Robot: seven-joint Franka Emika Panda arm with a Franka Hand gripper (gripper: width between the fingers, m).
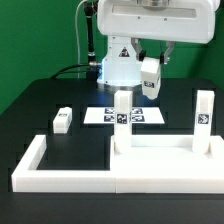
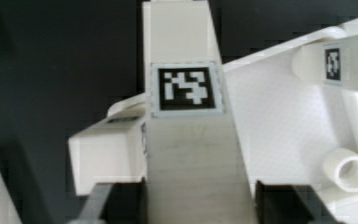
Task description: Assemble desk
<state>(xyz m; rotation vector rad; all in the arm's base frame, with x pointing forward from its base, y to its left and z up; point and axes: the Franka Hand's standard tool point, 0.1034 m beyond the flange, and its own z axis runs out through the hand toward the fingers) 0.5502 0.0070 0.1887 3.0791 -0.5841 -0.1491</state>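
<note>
One white plastic block leg (image 2: 183,90) with a black-and-white tag is pinched between the jaws of the two-finger gripper (image 1: 150,66). It hangs well above the flat white rectangular tabletop (image 1: 160,152), off its far edge in the exterior view. The leg's long axis runs straight out from the fingers. An empty round socket (image 2: 348,170) lies to one side of that axis, so the leg probably has to shift sideways before it is lowered.

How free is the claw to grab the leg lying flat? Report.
Probably not yet: the claw is full, gripping another leg. The lying leg sits in the open, nothing over it.
</note>
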